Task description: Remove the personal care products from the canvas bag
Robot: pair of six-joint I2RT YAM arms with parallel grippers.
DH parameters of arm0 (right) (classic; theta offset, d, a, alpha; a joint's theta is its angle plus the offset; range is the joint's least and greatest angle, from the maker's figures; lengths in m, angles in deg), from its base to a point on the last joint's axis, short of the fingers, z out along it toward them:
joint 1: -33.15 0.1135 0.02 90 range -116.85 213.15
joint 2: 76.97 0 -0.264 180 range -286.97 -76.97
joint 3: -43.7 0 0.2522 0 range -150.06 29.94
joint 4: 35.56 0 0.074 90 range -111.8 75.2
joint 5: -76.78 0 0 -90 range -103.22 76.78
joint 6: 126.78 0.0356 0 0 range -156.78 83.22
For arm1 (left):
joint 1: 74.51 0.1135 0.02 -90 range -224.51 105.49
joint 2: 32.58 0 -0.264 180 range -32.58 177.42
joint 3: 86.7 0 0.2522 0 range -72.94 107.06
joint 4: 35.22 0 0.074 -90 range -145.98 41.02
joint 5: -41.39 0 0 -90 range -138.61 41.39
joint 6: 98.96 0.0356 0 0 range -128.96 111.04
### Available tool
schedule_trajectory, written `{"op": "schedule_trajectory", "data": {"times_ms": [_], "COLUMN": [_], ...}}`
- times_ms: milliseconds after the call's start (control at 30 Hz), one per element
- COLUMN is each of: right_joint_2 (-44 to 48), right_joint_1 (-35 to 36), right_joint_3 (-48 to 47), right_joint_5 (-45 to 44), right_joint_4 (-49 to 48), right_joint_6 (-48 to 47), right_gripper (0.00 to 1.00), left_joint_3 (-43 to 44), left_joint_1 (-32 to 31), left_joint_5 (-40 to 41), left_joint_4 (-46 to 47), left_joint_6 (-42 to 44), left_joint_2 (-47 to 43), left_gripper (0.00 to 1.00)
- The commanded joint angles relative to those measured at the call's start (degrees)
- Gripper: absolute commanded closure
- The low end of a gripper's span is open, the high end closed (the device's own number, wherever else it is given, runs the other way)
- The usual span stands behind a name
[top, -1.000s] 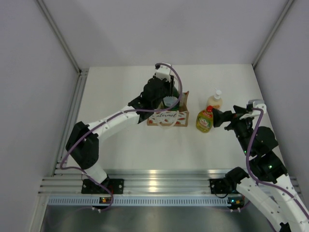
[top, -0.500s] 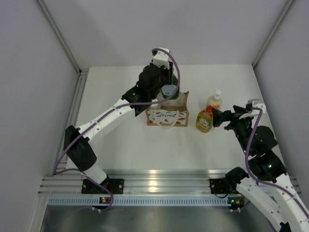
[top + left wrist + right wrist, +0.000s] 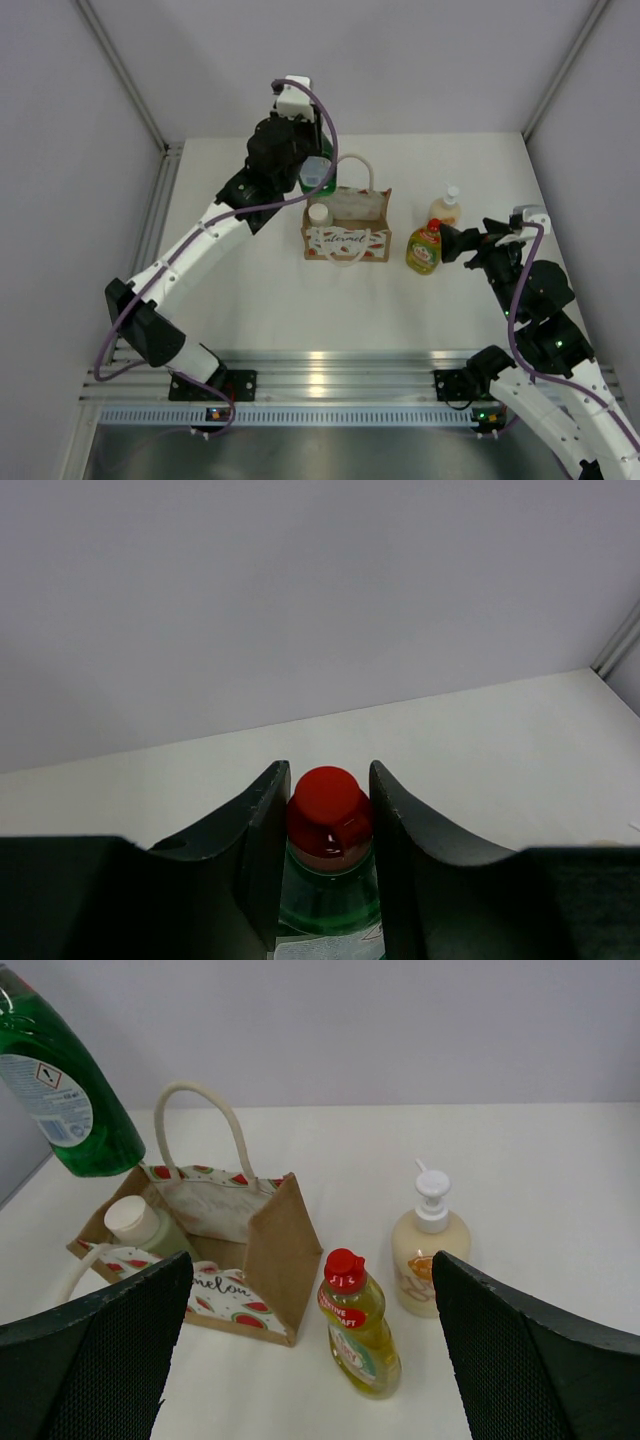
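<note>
My left gripper [image 3: 316, 168] is shut on the neck of the dark green bottle [image 3: 318, 177], just under its red cap [image 3: 330, 810]. It holds the bottle in the air above the far left corner of the canvas bag [image 3: 348, 241]. The pale grey-green cylinder with a white lid [image 3: 319, 214] stands inside the bag at its left end. The yellow-green bottle [image 3: 424, 248] and the cream pump bottle [image 3: 446, 207] stand on the table right of the bag. My right gripper [image 3: 452, 243] is open and empty, just right of the yellow-green bottle [image 3: 362, 1332].
The white table [image 3: 260, 290] is walled by grey panels at the back and both sides. A metal rail [image 3: 320, 380] runs along the near edge. One bag handle [image 3: 200, 1120] stands upright over the bag's opening.
My left gripper has lifted the dark green bottle up out of the bag and carried it back and to the left. The right arm has not moved.
</note>
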Motion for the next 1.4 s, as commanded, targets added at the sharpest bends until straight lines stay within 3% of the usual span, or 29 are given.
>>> {"op": "schedule_trajectory", "data": {"times_ms": [0, 267, 567, 1000, 1367], "right_joint_2": [-0.5, -0.5, -1.4, -1.5, -0.5], "right_joint_1": [0.1, 0.1, 0.1, 0.2, 0.2], "right_joint_3": [-2.4, -2.3, -1.8, 0.0, 1.4], "right_joint_5": [-0.5, 0.6, 2.2, 2.8, 3.1], "right_joint_4": [0.8, 0.6, -0.9, -2.5, -2.4], "right_joint_6": [0.2, 1.1, 2.0, 3.3, 3.4], "right_gripper": [0.01, 0.01, 0.01, 0.01, 0.01], "left_joint_3": [4.4, -0.6, -9.7, -21.8, -26.3], "left_joint_1": [4.2, 16.7, 24.1, 26.4, 26.3], "left_joint_5": [0.3, -5.6, -2.1, 1.4, -0.1], "left_joint_4": [7.1, 7.4, 17.2, 28.5, 33.1], "left_joint_6": [0.0, -7.3, -6.9, -8.7, -9.5], "left_joint_2": [-5.4, -7.4, -6.4, -1.1, 4.1], "left_gripper": [1.00, 1.00, 1.00, 1.00, 1.00]}}
